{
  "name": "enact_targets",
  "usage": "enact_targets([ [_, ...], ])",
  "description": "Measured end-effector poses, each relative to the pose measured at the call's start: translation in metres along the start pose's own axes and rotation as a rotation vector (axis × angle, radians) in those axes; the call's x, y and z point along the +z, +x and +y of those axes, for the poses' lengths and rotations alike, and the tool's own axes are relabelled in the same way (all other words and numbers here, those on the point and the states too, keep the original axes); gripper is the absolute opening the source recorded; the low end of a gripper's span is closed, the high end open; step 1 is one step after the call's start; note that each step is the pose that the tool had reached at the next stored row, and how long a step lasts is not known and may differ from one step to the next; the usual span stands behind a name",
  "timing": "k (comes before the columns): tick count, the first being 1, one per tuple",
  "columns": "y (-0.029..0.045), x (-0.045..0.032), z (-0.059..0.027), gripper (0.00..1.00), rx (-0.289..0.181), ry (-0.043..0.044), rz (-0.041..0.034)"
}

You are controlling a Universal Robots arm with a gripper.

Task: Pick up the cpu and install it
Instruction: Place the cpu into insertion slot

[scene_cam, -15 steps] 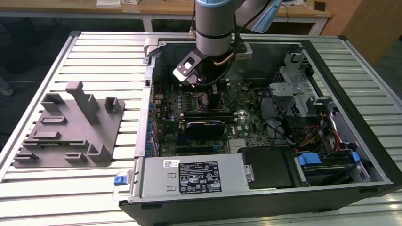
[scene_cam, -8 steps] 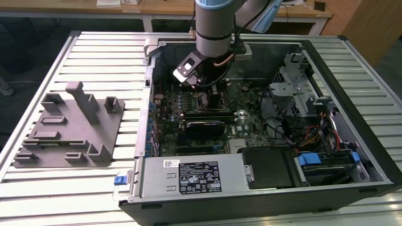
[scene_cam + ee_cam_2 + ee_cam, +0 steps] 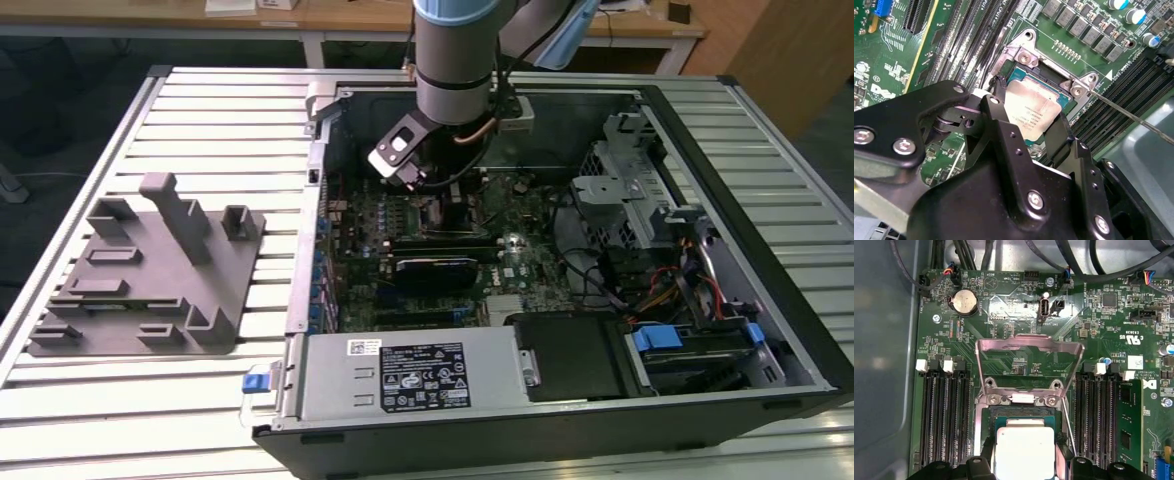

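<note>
The cpu (image 3: 1033,111) is being gripped level by the end effector (image 3: 1029,116), fingers closed on two opposite edges, right over the open socket (image 3: 1019,412). The load plate (image 3: 1029,342) is standing raised, apparently so the chip can be lowered in squarely.

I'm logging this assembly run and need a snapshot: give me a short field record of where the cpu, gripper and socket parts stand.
cpu: silver top up, at the open socket; seated or not, cannot tell
gripper: at the cpu, inside the computer case
load plate: swung up, open
grey tray: on the table, to the exterior view's left of the case
</note>
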State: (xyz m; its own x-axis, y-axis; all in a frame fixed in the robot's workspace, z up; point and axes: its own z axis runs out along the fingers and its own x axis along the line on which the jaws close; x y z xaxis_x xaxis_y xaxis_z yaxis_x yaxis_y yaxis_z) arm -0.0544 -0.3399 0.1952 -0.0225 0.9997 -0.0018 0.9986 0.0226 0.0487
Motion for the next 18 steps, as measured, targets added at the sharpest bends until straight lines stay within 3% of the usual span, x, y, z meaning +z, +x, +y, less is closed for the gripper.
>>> enact_targets([
  [18,0.0019,0.0056,0.0013,0.55,0.01,0.0,0.001],
])
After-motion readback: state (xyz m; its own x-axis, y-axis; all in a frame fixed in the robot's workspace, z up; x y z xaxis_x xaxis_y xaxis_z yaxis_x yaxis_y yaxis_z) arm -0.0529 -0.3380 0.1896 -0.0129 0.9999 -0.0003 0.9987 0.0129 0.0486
